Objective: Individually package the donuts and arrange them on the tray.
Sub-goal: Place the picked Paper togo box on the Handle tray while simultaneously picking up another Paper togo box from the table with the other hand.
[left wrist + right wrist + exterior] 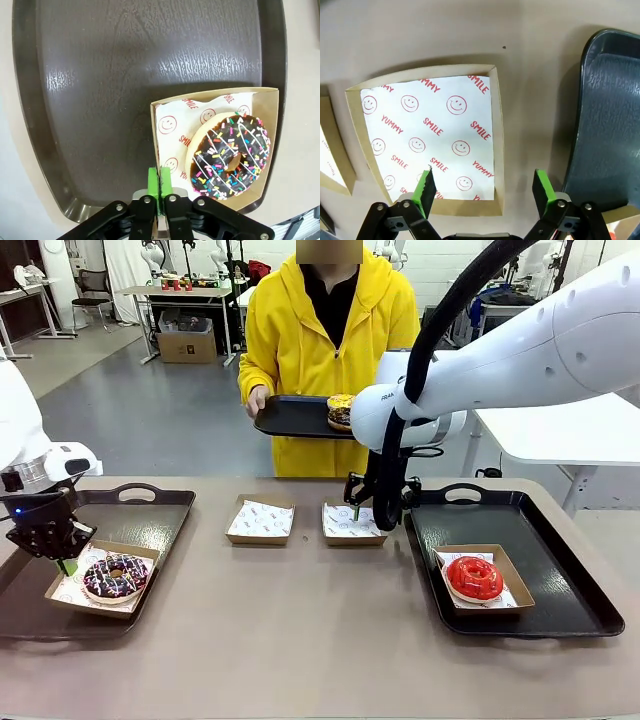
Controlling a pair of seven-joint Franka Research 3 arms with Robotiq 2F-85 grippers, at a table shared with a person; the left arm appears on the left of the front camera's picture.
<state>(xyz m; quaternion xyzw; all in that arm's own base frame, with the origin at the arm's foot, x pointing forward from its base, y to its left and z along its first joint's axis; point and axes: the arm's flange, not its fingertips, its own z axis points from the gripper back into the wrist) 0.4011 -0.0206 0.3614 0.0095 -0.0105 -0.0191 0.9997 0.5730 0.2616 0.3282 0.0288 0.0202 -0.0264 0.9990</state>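
- The right tray (575, 585) on the desk (300, 650) is taken as the reference.
- The red donut (474, 577) is seated in the right box (519, 590), which rests on the right tray.
- An empty box (345, 527) (427, 135) is set on the desk just left of the right tray. A second box (260, 521) is set farther left.
- The right claw (365, 512) (484, 187) is held over the empty box. It is spread wide and nothing is gripped.
- The left tray (150, 515) (100, 100) is found well left of the right tray.
- The sprinkled donut (115, 577) (231, 156) is seated in the left box (140, 552) (167, 117) on the left tray.
- The left claw (66, 562) (159, 192) is closed at the left box's rim, which appears to be pinched between the pads.
- The yellow donut (341, 408) is carried on a held tray (290, 418) in a person's hand (257, 400), beyond the right tray's far-left corner.
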